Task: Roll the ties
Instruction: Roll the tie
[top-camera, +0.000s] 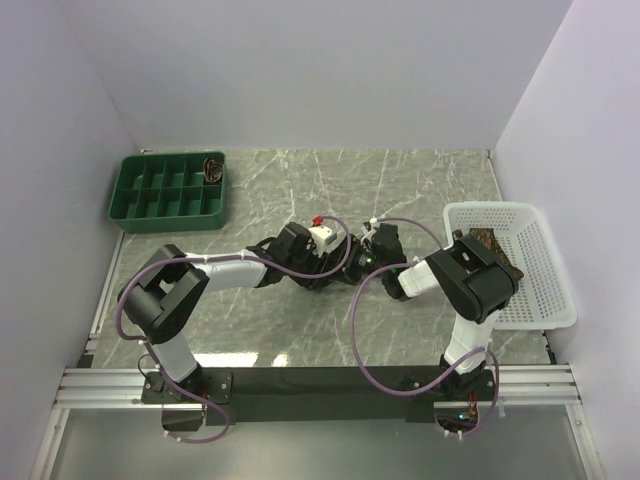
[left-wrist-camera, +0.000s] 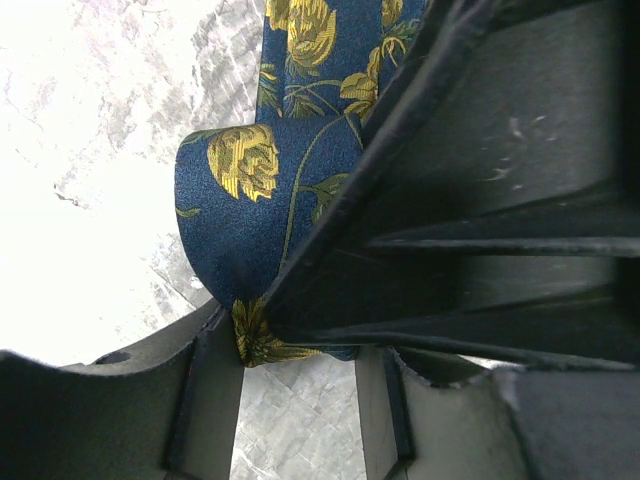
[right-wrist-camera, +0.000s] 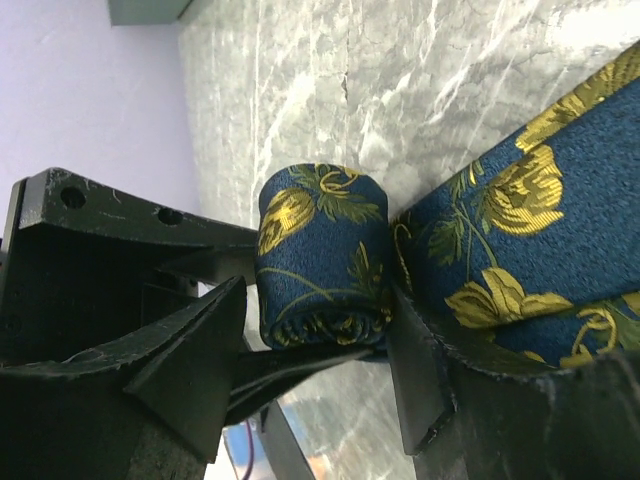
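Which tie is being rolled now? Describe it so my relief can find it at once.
On the marble table, look at the middle, where the left gripper and right gripper meet. The navy tie lies between them, one end rolled up. Its yellow flowers on dark blue set it apart from the brown ties in the white basket at the right.

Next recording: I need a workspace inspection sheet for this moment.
Surface: grey marbled tabletop, no stains seen.
Job's things: navy fabric tie with yellow floral print at centre, one end rolled; brown patterned ties in white plastic mesh basket; rolled brown tie in green compartment tray.
Clutter: nothing seen.
Grippers: left gripper pinches the navy tie's fold; right gripper straddles its rolled end, grip unclear.
Cables: purple cables loop along both arms.
Surroundings: plain white walls on three sides.
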